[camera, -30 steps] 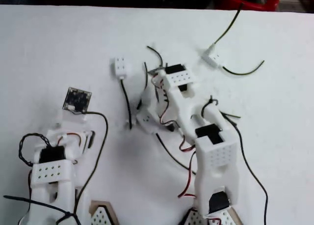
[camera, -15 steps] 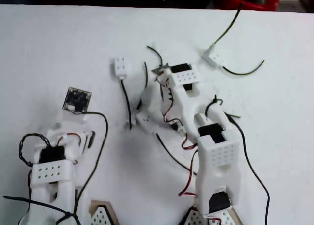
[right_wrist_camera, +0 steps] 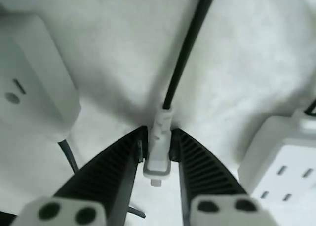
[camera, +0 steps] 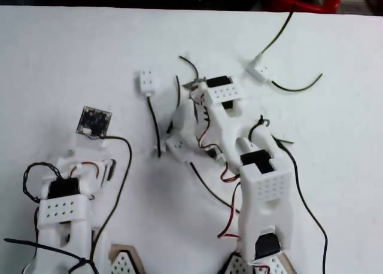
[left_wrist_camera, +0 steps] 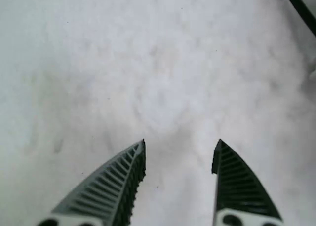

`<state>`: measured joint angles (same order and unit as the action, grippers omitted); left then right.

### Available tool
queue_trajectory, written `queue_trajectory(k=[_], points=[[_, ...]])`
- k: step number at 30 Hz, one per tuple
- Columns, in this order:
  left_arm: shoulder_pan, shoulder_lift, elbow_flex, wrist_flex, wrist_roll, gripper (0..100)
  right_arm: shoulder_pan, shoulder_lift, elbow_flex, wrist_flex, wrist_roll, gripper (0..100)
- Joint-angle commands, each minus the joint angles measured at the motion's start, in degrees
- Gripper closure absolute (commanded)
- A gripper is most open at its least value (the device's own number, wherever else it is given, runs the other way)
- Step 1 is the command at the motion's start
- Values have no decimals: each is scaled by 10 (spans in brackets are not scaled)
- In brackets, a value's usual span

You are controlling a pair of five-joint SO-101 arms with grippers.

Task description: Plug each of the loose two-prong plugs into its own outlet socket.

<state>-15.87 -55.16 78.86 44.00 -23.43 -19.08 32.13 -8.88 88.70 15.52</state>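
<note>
The plug point(right_wrist_camera: 158, 152) sits lengthwise between the fingers of the right gripper point(right_wrist_camera: 159, 132), which is clamped on it. Its long axis runs along the fingers. Its black cable point(right_wrist_camera: 190, 43) leaves the end away from the wrist, and the other end points back toward the camera. The prongs are hard to make out. A socket point(right_wrist_camera: 34, 83) lies near one side of the plug and a second socket point(right_wrist_camera: 284, 159) near the other, both cut off by the frame and neither touching it. From above, the right arm point(camera: 263, 190) covers the plug. The left gripper point(left_wrist_camera: 180, 142) hangs with fingers spread over bare table point(left_wrist_camera: 148, 63), with open room around it.
</note>
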Motion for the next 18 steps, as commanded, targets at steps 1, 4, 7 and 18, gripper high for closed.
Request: queue_trajectory(k=[1,4,7,18], points=[[-4,-12,-4,-10,-6,772,7,-6,-33,21,2,920],[-4,-12,-4,-10,-6,772,7,-6,-36,25,2,921],[-4,-12,-4,-10,-6,772,7,-4,-33,25,4,922],[-4,-12,-4,-10,-6,772,7,-17,-36,75,24,981]])
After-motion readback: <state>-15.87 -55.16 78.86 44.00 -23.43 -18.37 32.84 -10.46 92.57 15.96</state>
